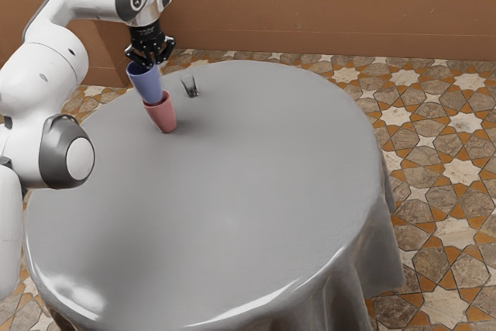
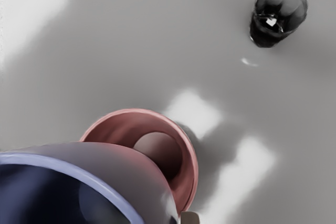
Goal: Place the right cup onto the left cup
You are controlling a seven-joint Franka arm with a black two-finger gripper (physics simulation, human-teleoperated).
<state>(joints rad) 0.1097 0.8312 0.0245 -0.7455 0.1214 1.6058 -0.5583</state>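
Note:
My gripper (image 1: 150, 60) points down at the upper left of the table in the exterior view, shut on the blue cup (image 1: 145, 83) near its rim. The blue cup hangs slightly tilted, its base at the pink cup's rim; whether they touch I cannot tell. Upright on the table stands the pink cup (image 1: 162, 114). In the wrist view the blue cup (image 2: 123, 174) looms large and covers part of the pink cup (image 2: 189, 169), whose open mouth shows beside it.
A small clear glass (image 1: 190, 87) stands on the round grey table (image 1: 232, 191), near the pink cup on the exterior view's right side of it. The wrist view shows the same glass (image 2: 278, 11) apart from both cups.

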